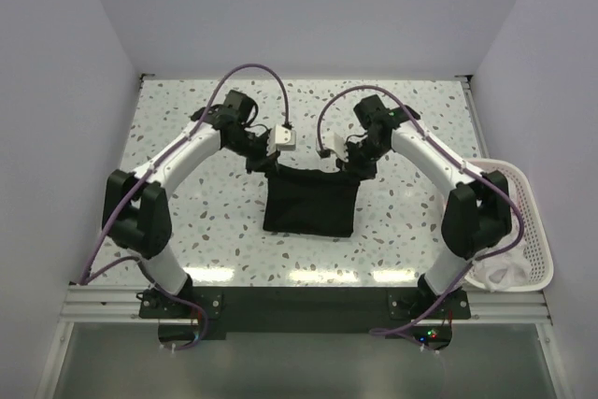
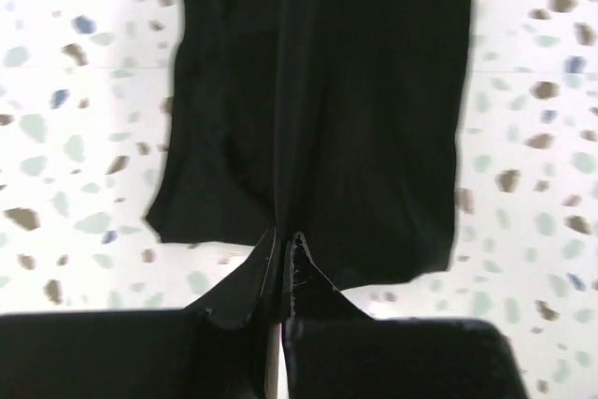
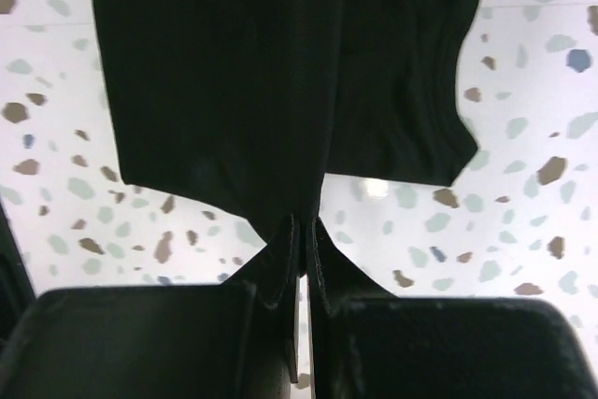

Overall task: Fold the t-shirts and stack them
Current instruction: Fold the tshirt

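A black t-shirt point(image 1: 308, 203) hangs partly folded in the middle of the speckled table, its far edge lifted between both arms. My left gripper point(image 1: 260, 162) is shut on its far left corner; in the left wrist view the black cloth point(image 2: 327, 109) runs out from the left gripper point(image 2: 282, 242), pinched between the closed fingers. My right gripper point(image 1: 348, 167) is shut on the far right corner. The right wrist view shows the black t-shirt point(image 3: 243, 81) drooping from the right gripper point(image 3: 306, 226). A white t-shirt point(image 1: 505, 273) lies in the basket.
A white slatted plastic basket point(image 1: 529, 217) stands at the table's right edge, close beside the right arm's elbow. White walls enclose the table on the left, back and right. The arm bases sit on a black rail point(image 1: 299, 306) at the near edge.
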### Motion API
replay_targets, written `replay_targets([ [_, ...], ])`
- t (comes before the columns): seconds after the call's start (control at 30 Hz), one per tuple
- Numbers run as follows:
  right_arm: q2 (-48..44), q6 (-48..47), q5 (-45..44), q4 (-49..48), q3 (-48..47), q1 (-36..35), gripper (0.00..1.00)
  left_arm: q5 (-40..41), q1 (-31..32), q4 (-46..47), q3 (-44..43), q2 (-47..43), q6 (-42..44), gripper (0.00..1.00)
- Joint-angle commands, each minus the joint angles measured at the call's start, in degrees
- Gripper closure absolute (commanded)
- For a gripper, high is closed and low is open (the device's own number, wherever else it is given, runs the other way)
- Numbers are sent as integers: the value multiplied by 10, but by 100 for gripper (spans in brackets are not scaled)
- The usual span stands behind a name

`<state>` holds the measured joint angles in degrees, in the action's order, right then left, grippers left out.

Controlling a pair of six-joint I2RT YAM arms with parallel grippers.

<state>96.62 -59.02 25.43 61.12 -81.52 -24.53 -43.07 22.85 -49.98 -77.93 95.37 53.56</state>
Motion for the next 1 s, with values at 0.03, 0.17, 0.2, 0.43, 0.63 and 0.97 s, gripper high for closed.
replay_targets([
  [0.03, 78, -51, 12, 12, -83, 28, 100, -3, -37, 10, -106, 95, 16, 98],
  [0.17, 177, -57, 17, 24, -174, 50, 100, 7, -53, 6, -181, 195, 29, 98],
  [0.2, 197, -62, 16, 27, -209, 54, 100, 11, -56, 13, -187, 207, 29, 98],
  [0.43, 315, -62, 4, 30, -299, 61, 100, 31, -58, 64, -233, 300, -7, 89],
  [0.63, 310, -58, -10, 0, -278, 65, 100, 40, -57, 94, -231, 321, -35, 84],
  [0.97, 234, -50, -6, 39, -256, 67, 100, 24, -52, 102, -202, 254, -41, 92],
])
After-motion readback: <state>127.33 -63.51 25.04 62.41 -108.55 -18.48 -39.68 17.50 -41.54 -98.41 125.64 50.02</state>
